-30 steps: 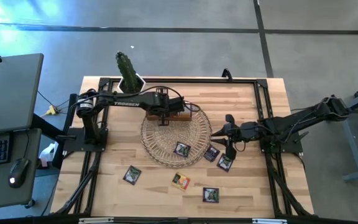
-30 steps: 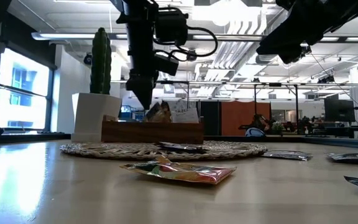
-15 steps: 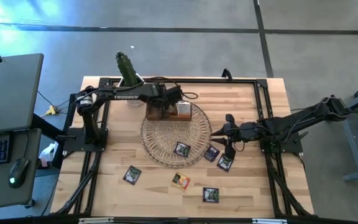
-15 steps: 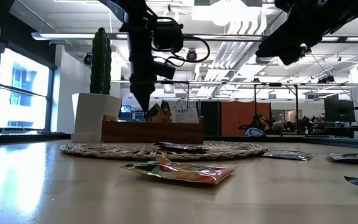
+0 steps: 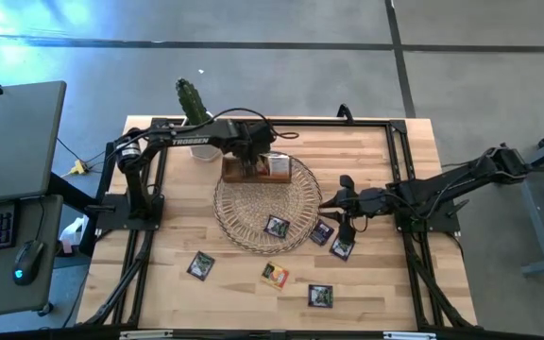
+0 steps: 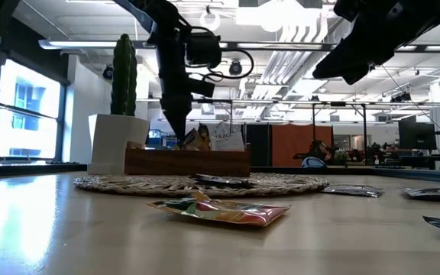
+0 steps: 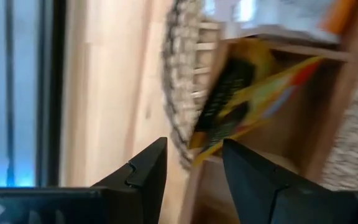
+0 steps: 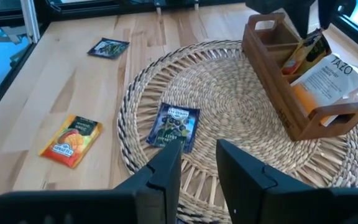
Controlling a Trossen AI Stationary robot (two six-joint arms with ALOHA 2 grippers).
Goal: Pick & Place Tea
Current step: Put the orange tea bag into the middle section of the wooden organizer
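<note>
**Inspector A:** We find the left gripper (image 5: 249, 162) above the wooden compartment box (image 5: 257, 171), which sits on the far edge of the round wicker mat (image 5: 267, 210). In the left wrist view its fingers (image 7: 143, 169) stand apart with nothing between them, so we record it as open. A yellow-orange sachet (image 7: 244, 93) leans tilted in a compartment of the box just ahead of those fingers. In the low view the gripper's tip hangs just over the sachets standing up out of the box.

**Inspector B:** We agree. The right gripper (image 5: 333, 202) hovers off the surface (image 5: 225, 293) just beside the mat's right edge. Its fingers (image 8: 161, 176) are parted and hold nothing. We note white-and-orange sachets (image 8: 328, 81) standing in the box in the right wrist view.

**Inspector A:** As to loose tea, we count one dark sachet on the mat (image 5: 277, 227), near its front edge. Two dark sachets (image 5: 331, 240) lie on the surface close together, just beyond the mat and below the right gripper.

**Inspector B:** Further forward on the surface we log three more, well apart: a dark sachet at front left (image 5: 200, 265), an orange sachet (image 5: 274, 275) in the middle and a dark sachet at front right (image 5: 320, 296). A potted cactus (image 5: 194, 110) stands at the far left corner.
</note>
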